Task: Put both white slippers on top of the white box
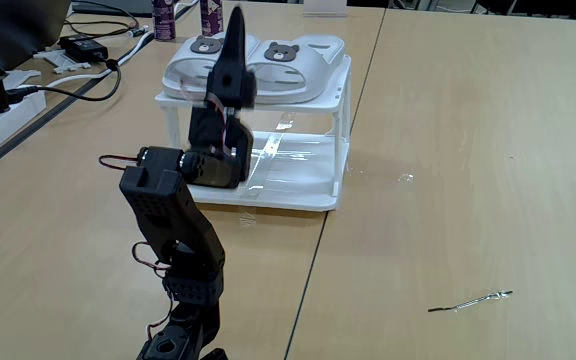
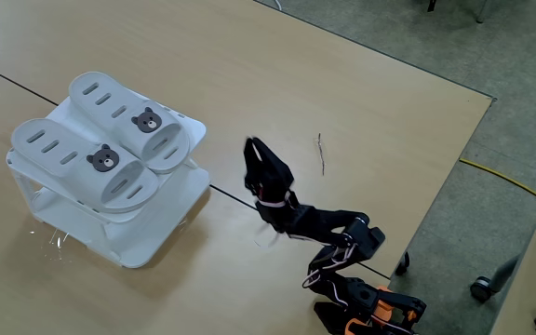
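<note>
In the angled fixed view, reading left to right, we are seeing both white rubber slippers with brown bear-face badges [image 2: 110,167] [image 2: 136,119] lying side by side on the slatted top of the white plastic two-tier box [image 2: 147,244]. To its right, the black end effector [image 2: 252,149] is hanging above the wooden bench [image 2: 370,112], fingers together and holding nothing. We are judging placement complete; we are advising a retreat up and away, avoiding the box's near edge.
</note>
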